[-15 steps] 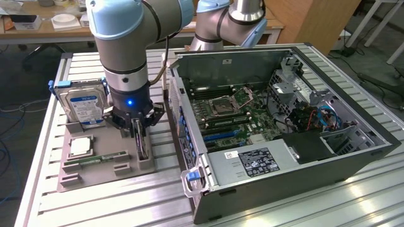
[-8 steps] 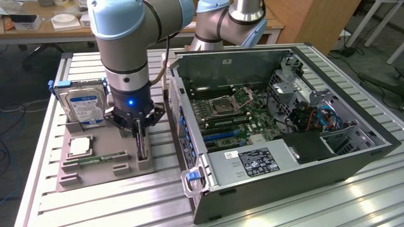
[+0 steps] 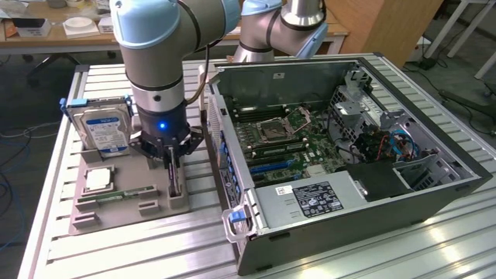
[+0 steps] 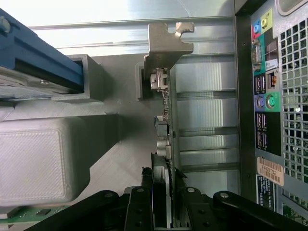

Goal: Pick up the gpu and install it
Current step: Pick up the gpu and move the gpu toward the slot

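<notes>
Gripper (image 3: 172,167): lowered straight down over the gray holder tray (image 3: 116,220), astride the top edge of the gpu (image 4: 163,115).
Grip: one jaw on each flat side of the card, very close. Cannot tell whether they press on it.
Gpu position: standing on its long edge in a slot of the tray, just beside the back panel of the open computer case (image 3: 434,195).
Gpu long axis: level, running parallel to the case's back panel.
Gpu direction: silvery end bracket (image 4: 166,45) points away from the gripper, toward the tray end that holds the hard drive (image 3: 104,131).
Also on tray: processor chip (image 3: 99,179) and green memory stick (image 3: 116,195).
</notes>
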`<state>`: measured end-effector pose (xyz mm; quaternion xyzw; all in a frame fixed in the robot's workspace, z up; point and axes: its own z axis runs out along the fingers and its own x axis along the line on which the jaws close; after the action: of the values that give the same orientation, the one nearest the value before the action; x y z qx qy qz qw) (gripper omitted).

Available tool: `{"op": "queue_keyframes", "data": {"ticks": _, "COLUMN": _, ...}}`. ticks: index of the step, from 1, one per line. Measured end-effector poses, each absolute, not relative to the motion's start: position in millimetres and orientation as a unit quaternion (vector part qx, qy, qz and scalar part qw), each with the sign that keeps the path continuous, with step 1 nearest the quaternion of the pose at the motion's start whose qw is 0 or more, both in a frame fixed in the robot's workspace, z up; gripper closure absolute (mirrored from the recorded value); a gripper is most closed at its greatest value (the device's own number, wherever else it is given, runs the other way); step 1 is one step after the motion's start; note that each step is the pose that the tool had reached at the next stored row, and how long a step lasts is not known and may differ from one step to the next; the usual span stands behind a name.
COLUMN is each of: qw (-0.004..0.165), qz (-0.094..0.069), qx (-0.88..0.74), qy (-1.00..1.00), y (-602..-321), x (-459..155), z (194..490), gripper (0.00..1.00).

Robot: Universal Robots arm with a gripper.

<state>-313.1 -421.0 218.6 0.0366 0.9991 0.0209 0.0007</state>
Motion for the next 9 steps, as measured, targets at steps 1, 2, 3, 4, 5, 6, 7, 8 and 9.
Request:
{"op": "queue_keyframes", "data": {"ticks": 1, "qw": 0.001, "qz": 0.021, "qx": 0.037, "qy": 0.999, "y": -421.0, "x": -313.1, "z": 218.6, "gripper": 0.72}}
{"op": "queue_keyframes", "data": {"ticks": 2, "qw": 0.001, "qz": 0.021, "qx": 0.037, "qy": 0.999, "y": -421.0, "x": -313.1, "z": 218.6, "gripper": 0.72}}
{"op": "queue_keyframes", "data": {"ticks": 3, "qw": 0.001, "qz": 0.021, "qx": 0.037, "qy": 0.999, "y": -421.0, "x": -313.1, "z": 218.6, "gripper": 0.72}}
{"op": "queue_keyframes", "data": {"ticks": 4, "qw": 0.001, "qz": 0.021, "qx": 0.037, "qy": 0.999, "y": -421.0, "x": -313.1, "z": 218.6, "gripper": 0.72}}
{"op": "queue_keyframes", "data": {"ticks": 5, "qw": 0.001, "qz": 0.021, "qx": 0.037, "qy": 0.999, "y": -421.0, "x": -313.1, "z": 218.6, "gripper": 0.72}}
{"op": "queue_keyframes", "data": {"ticks": 6, "qw": 0.001, "qz": 0.021, "qx": 0.037, "qy": 0.999, "y": -421.0, "x": -312.9, "z": 218.6, "gripper": 0.72}}
{"op": "queue_keyframes", "data": {"ticks": 7, "qw": 0.001, "qz": 0.021, "qx": 0.037, "qy": 0.999, "y": -421.0, "x": -312.6, "z": 218.6, "gripper": 0.72}}
{"op": "queue_keyframes", "data": {"ticks": 8, "qw": 0.001, "qz": 0.021, "qx": 0.036, "qy": 0.999, "y": -421.0, "x": -312.3, "z": 218.6, "gripper": 0.72}}
{"op": "queue_keyframes", "data": {"ticks": 9, "qw": 0.001, "qz": 0.021, "qx": 0.036, "qy": 0.999, "y": -421.0, "x": -312.3, "z": 218.6, "gripper": 0.72}}
